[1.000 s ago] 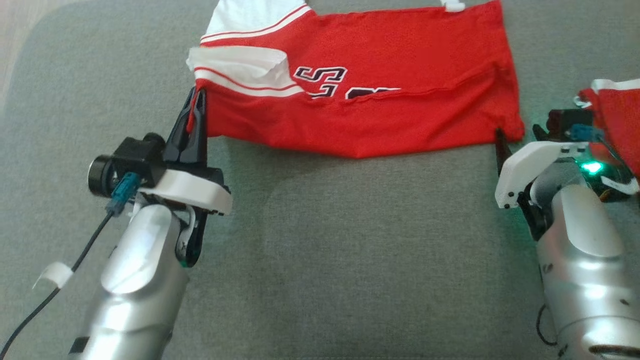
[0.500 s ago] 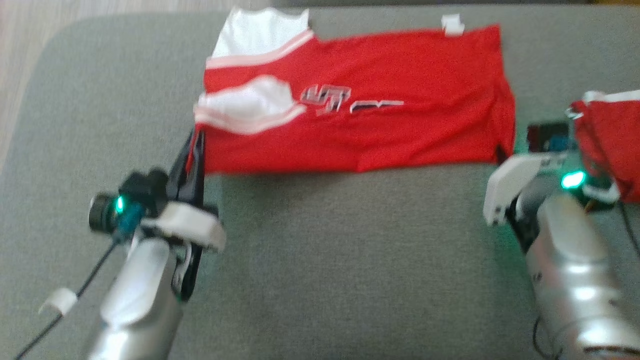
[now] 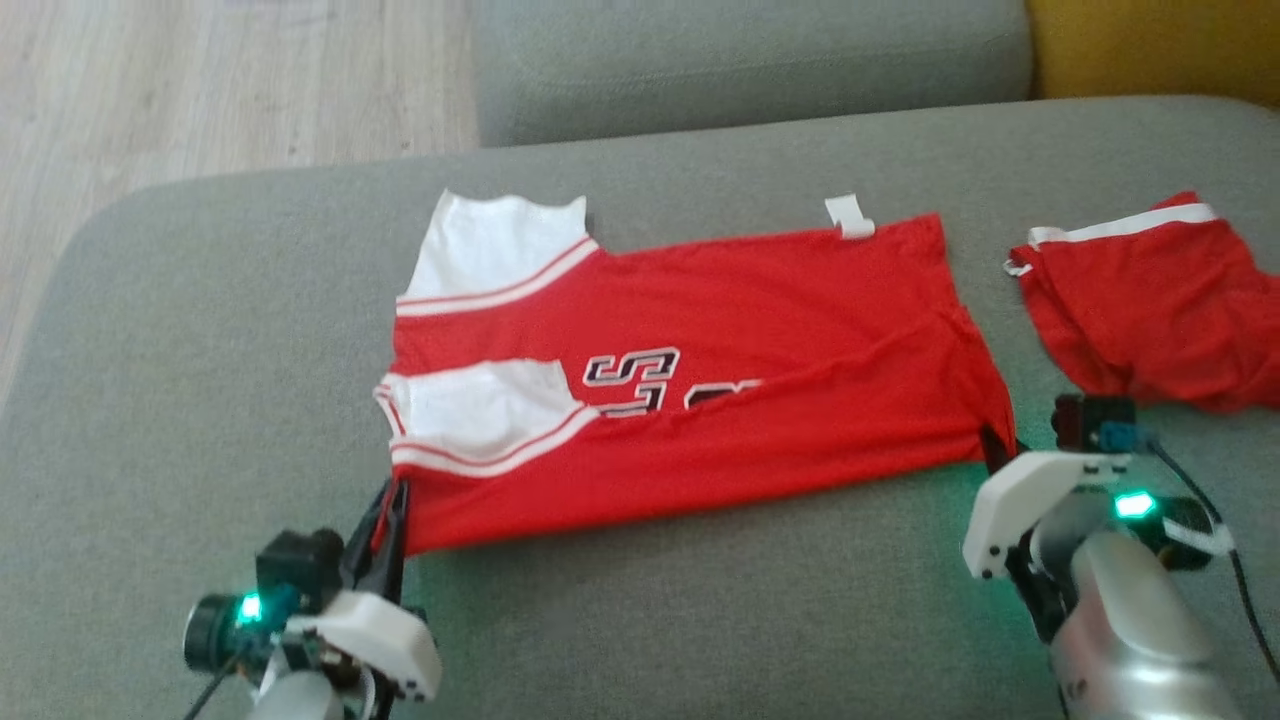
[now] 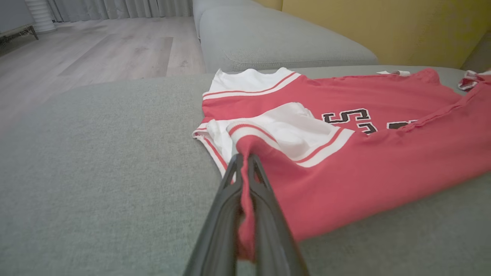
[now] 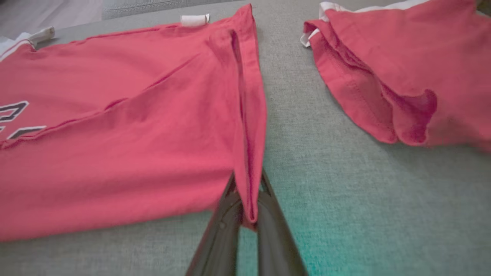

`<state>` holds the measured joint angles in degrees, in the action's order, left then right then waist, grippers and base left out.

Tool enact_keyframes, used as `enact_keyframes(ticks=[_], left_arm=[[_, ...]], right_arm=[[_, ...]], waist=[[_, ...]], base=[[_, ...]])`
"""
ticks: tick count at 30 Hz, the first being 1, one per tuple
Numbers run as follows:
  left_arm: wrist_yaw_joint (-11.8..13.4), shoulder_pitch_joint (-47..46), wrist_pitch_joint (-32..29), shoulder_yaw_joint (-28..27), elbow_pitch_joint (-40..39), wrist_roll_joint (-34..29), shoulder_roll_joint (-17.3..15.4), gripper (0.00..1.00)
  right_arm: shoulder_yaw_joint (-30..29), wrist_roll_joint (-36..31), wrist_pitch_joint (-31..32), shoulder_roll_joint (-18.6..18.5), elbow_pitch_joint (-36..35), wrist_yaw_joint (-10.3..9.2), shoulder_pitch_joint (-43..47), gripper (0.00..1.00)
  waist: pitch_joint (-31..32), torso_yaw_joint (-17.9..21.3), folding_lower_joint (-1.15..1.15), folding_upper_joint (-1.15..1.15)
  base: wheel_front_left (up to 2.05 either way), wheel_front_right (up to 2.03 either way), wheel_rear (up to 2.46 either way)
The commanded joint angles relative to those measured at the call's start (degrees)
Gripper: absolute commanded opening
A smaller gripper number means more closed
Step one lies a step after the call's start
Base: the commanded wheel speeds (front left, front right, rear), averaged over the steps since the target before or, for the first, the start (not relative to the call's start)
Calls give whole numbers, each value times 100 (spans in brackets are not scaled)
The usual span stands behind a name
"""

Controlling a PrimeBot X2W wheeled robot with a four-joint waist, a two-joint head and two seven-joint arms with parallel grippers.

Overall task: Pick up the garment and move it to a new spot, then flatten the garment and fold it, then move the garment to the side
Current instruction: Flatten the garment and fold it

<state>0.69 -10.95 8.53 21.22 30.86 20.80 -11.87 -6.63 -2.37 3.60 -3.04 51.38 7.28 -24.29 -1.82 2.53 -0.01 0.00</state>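
Folding appears underway: left tool (image 3: 392, 497) and right tool (image 3: 990, 442) each clamped on garment (image 3: 760, 320) corners; further fold, side move outstanding.

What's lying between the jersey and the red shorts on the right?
Bare grey cushion separates jersey and shorts; right wrist view shows it.

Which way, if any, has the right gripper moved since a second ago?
Yes. The right gripper stood open beside the near right corner of the red jersey; now it is shut on that corner.
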Motion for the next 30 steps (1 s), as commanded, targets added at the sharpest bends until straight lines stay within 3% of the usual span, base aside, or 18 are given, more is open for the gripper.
enact_keyframes(ticks=[1,17,18,19,20,21,26,30], left_arm=[[75,-82,-18,-152,-228,36,-171,0],[126,326,-636,73,-744,102,-315,0],[130,316,-642,80,-745,101,-318,18],[148,306,-633,81,-753,96,-314,44],[182,295,-594,75,-774,86,-305,83],[218,281,-538,63,-800,77,-293,100],[292,212,-201,0,-914,79,-223,100],[252,116,264,-53,-1071,89,-159,100]], right_arm=[[156,98,31,16,-304,21,-20,0],[121,446,1139,16,-2582,21,1554,0],[103,452,1160,16,-2673,21,1591,16],[91,435,1174,16,-2762,21,1628,93],[77,456,1220,16,-2829,21,1669,100],[82,465,1237,16,-2912,21,1705,100],[56,555,1056,16,-3297,21,1783,100],[392,855,498,16,-3661,21,1808,100]], waist=[[90,42,1,0],[183,-23,1,0],[179,-26,1,0],[178,-32,1,0],[177,-39,1,0],[176,-45,1,0],[183,-48,1,0],[173,-9,1,0]], base=[[0,0,0],[0,0,0],[0,0,0],[0,0,0],[0,0,0],[0,0,0],[0,0,0],[0,0,0]])
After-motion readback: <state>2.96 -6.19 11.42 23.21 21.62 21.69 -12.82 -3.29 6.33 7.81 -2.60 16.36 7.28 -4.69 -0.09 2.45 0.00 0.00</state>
